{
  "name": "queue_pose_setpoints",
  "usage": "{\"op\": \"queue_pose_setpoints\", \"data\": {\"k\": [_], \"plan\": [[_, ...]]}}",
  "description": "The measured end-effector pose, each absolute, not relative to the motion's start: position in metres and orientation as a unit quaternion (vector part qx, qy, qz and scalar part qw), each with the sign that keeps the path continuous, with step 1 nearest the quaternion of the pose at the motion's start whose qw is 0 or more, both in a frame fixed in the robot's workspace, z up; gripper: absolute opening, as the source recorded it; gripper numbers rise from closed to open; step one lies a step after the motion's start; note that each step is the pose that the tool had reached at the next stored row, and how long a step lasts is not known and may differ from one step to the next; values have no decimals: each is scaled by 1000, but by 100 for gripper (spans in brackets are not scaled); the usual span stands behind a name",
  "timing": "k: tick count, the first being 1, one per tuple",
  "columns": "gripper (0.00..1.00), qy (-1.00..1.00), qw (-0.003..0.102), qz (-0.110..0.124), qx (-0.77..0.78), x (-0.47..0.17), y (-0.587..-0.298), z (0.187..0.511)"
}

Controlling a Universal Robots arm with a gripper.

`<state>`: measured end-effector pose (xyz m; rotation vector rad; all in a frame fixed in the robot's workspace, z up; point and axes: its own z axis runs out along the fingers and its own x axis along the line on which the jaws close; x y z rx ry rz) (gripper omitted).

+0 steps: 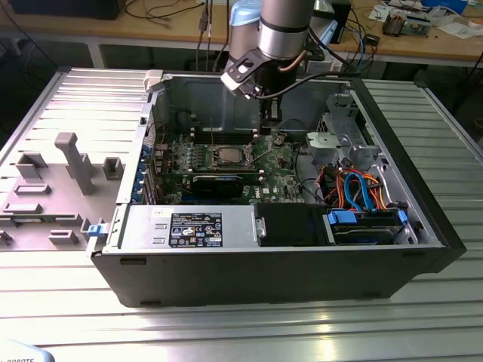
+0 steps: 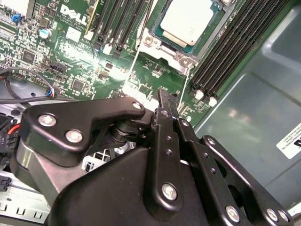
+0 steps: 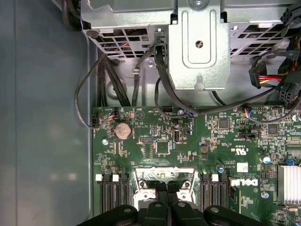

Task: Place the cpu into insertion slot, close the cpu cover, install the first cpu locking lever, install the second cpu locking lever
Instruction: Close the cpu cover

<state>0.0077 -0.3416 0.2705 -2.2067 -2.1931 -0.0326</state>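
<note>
- Overall, an open computer case (image 1: pixel 423 204) is laid on its side on the ribbed metal worktop (image 1: pixel 226 332), so the green motherboard (image 1: pixel 279 177) is presented face-up to the arm (image 1: pixel 283 30) reaching down from above.
- A grey drive cage (image 3: pixel 197 42) and bundled cables (image 3: pixel 113 80) are seen beyond the board edge. They crowd that side but are kept apart from the socket.
- Long memory slots (image 2: pixel 235 42) are set on both sides of the socket, leaving a narrow corridor.
- The gripper (image 2: pixel 163 94) is held low over the board just beside the socket. Its jaws are judged closed, and nothing is seen gripped between them.
- The cpu cover (image 2: pixel 169 47) appears to be laid down around the chip.
- The cpu (image 2: pixel 187 21) is seated in the insertion slot (image 2: pixel 215 5), silvery top upward.
- Thin wire locking levers (image 2: pixel 133 70) are seen running from the socket toward the jaws. Whether they are latched cannot be told.
</note>
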Motion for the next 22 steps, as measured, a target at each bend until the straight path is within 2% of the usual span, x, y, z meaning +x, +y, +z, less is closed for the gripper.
{"op": "queue_pose_setpoints", "data": {"k": [22], "plan": [[11,-705,15,-10,-709,14,-342,270]]}}
